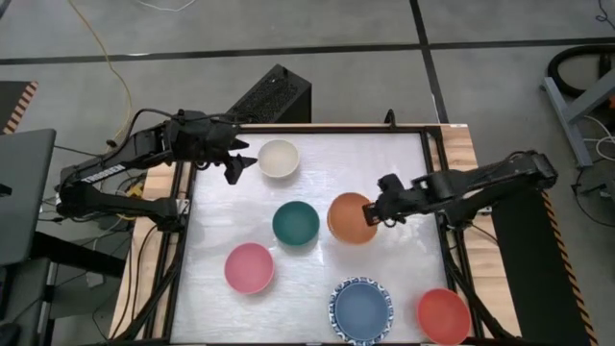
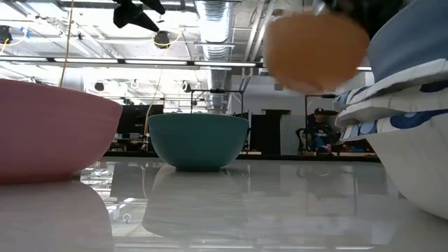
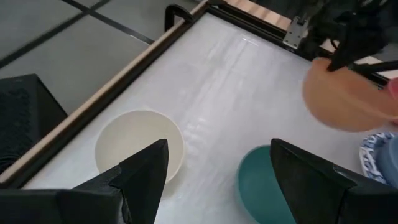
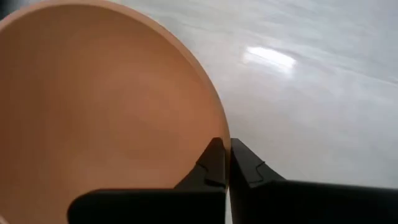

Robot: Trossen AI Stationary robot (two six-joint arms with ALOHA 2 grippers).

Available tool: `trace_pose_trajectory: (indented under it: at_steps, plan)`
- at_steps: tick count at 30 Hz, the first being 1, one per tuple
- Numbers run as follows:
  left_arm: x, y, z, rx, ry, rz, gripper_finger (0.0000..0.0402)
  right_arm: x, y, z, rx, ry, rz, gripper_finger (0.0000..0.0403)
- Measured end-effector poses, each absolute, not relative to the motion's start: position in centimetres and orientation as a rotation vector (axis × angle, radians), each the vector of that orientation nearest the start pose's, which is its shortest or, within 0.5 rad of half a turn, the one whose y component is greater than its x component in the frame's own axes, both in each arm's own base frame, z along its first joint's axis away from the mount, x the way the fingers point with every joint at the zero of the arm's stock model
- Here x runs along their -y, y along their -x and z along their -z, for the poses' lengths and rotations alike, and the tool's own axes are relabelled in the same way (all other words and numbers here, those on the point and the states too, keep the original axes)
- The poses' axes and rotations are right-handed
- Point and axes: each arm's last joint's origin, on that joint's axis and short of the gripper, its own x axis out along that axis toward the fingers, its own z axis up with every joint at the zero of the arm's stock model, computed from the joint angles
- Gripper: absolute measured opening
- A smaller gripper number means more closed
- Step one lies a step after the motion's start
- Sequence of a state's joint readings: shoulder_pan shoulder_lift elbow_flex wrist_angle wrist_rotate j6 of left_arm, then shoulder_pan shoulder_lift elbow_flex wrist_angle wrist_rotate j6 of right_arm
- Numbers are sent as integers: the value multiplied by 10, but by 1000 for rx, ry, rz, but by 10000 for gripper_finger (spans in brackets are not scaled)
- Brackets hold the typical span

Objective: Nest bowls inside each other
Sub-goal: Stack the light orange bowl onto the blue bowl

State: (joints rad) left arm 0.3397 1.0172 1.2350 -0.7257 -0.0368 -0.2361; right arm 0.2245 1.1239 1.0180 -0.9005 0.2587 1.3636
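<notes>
Pinching the orange bowl rim, the right end effector holds it aloft.

Open lane betw. cream bowl & green bowl; pink bowl blocking front-left.

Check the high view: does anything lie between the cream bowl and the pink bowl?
No. In the high view, only bare tabletop lies between the cream bowl and the pink bowl; the green bowl sits off to the side.

A robotics lab or workshop: exposed ceiling ducts, a grey concrete floor, and loose cables around the desk.
</notes>
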Motion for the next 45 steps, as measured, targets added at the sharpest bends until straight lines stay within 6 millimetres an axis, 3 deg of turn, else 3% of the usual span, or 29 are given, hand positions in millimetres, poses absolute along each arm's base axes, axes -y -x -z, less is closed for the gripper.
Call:
trace_pose_trajectory:
  at_steps: [4,9,14,20,29,38,45]
  plan:
    - [-65,-184,-391,-468,317,-405,270,-56,-203,-316,-674,-1029,482,7]
    - [-67,-188,-388,-485,328,-399,270,-92,-206,-326,-630,-1010,240,7]
    - [-67,-190,-387,-488,332,-400,270,-132,-206,-324,-641,-981,78,7]
    - [-67,-190,-387,-486,345,-388,270,-161,-197,-310,-750,-1073,97,7]
    - [-67,-190,-387,-485,353,-387,270,-179,-186,-301,-863,-1093,161,8]
    - [-67,-190,-387,-480,361,-414,270,-175,-181,-299,-943,-1033,225,8]
    - [-68,-190,-387,-478,372,-420,270,-177,-189,-286,-1035,-972,241,8]
